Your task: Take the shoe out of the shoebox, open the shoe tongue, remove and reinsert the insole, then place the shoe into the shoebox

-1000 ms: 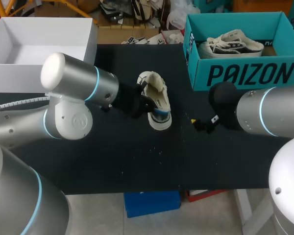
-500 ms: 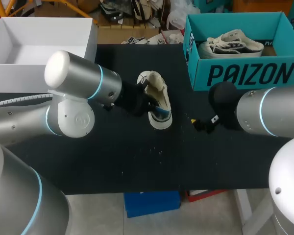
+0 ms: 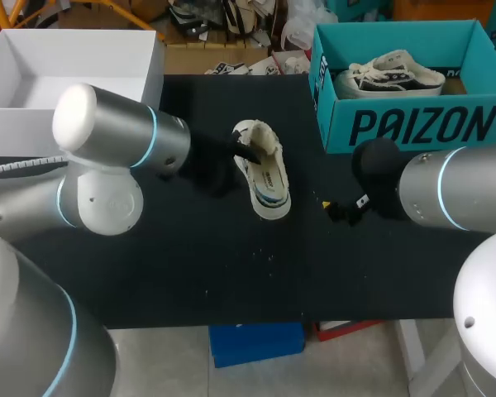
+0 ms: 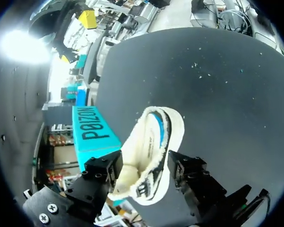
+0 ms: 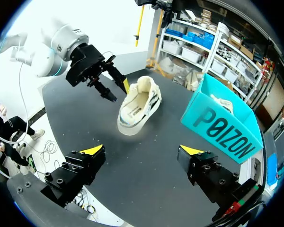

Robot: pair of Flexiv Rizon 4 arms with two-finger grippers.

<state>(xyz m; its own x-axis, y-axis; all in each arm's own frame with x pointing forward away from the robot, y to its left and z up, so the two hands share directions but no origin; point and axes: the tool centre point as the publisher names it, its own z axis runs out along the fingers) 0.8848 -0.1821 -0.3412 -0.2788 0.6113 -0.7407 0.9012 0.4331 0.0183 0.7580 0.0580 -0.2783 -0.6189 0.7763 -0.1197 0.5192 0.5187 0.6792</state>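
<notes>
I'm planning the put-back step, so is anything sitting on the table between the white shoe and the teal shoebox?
Nothing visible does: only black table shows between the shoe and the teal shoebox. The left end effector is by the shoe's collar, away from the box. The box already holds another shoe.

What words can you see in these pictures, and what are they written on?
On the teal shoebox, front wall: one big dark word in capitals, a brand name, so left unquoted.
On the shoe, insole: a small dark label, too small to read.
No other print can be read.
</notes>
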